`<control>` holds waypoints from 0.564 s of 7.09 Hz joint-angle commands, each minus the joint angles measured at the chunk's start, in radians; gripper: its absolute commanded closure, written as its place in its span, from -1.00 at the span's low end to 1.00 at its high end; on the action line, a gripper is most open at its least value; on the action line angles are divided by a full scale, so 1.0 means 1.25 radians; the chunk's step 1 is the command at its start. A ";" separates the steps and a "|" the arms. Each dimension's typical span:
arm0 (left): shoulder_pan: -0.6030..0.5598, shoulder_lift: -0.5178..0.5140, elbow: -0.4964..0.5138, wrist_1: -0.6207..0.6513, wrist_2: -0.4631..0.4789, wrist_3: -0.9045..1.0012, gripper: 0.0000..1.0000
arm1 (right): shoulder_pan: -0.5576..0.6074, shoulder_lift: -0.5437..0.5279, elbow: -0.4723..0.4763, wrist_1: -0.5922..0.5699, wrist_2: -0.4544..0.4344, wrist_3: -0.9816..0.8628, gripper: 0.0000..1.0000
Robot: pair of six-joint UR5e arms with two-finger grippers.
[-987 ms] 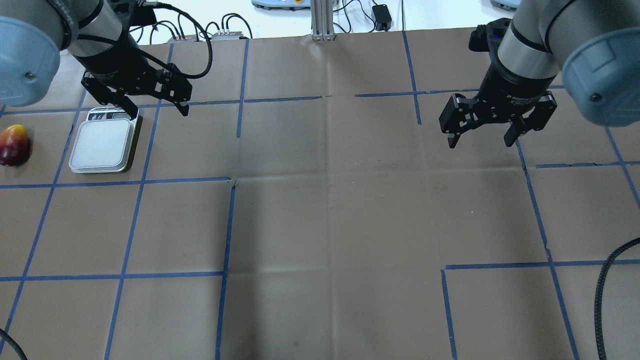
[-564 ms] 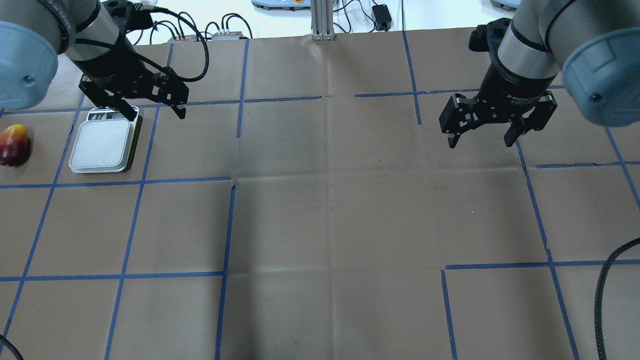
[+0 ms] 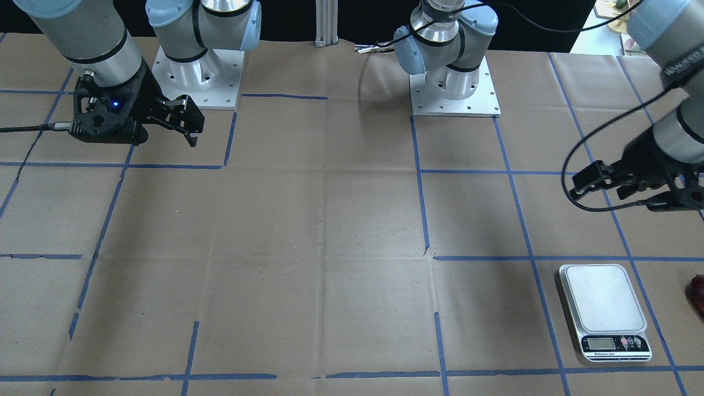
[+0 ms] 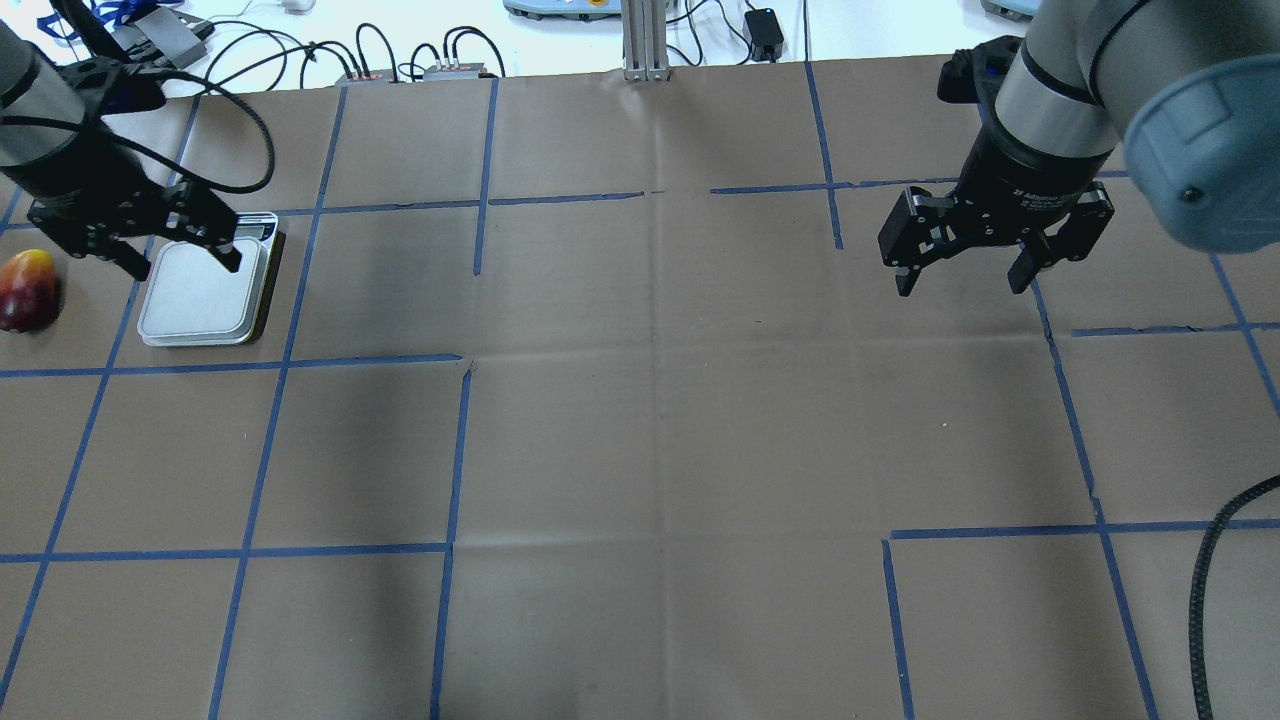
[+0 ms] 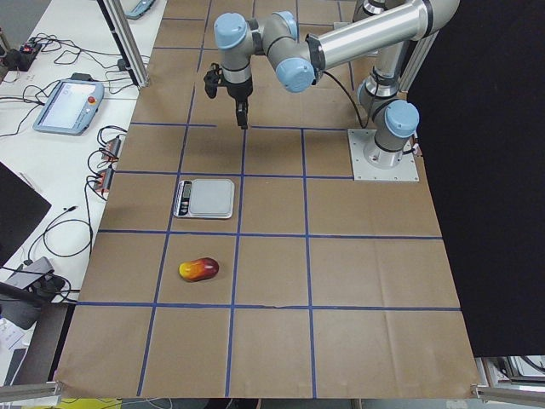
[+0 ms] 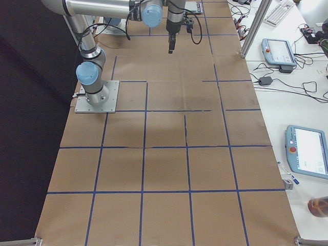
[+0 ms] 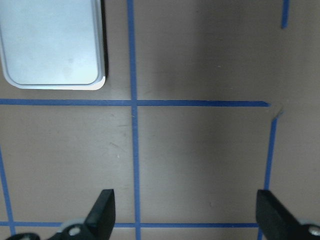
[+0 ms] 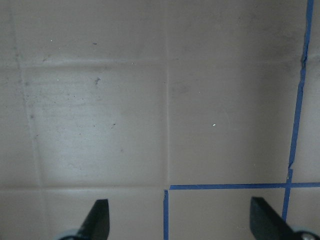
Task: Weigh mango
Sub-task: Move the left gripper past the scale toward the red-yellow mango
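Observation:
The mango (image 4: pixel 28 290), dark red fading to yellow, lies on the brown paper at the table's far left, and also shows in the exterior left view (image 5: pixel 198 269). It sits just left of the white scale (image 4: pixel 205 295), whose platform is bare. My left gripper (image 4: pixel 185 262) is open and empty, hovering high above the table, right of the scale and nearer the front, right of the mango. The left wrist view shows the scale (image 7: pixel 50 45) at upper left beyond the open fingers; the mango is out of that view. My right gripper (image 4: pixel 960 285) is open and empty above the table's right side.
The table (image 4: pixel 650 450) is covered in brown paper with a blue tape grid. Cables and boxes (image 4: pixel 400 65) lie beyond the far edge. A black cable (image 4: pixel 1215 560) curls in at the right front. The arm bases (image 3: pixel 454 82) stand at the robot's side.
My left gripper has moved left, toward the scale, closer to the mango. The right arm has not moved.

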State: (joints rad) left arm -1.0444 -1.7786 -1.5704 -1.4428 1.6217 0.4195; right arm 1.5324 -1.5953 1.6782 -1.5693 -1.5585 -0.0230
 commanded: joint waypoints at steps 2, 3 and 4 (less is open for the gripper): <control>0.156 -0.202 0.166 0.063 0.040 0.018 -1.00 | 0.000 0.000 0.000 0.000 0.000 0.000 -1.00; 0.176 -0.272 0.227 0.066 0.038 0.013 -1.00 | 0.000 0.000 0.000 0.000 0.000 0.000 -1.00; 0.181 -0.336 0.279 0.078 0.031 0.009 -0.97 | 0.000 0.000 0.000 0.000 0.000 0.000 -1.00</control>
State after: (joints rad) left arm -0.8387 -2.1025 -1.3023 -1.3587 1.6675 0.4362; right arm 1.5325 -1.5953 1.6782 -1.5692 -1.5585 -0.0230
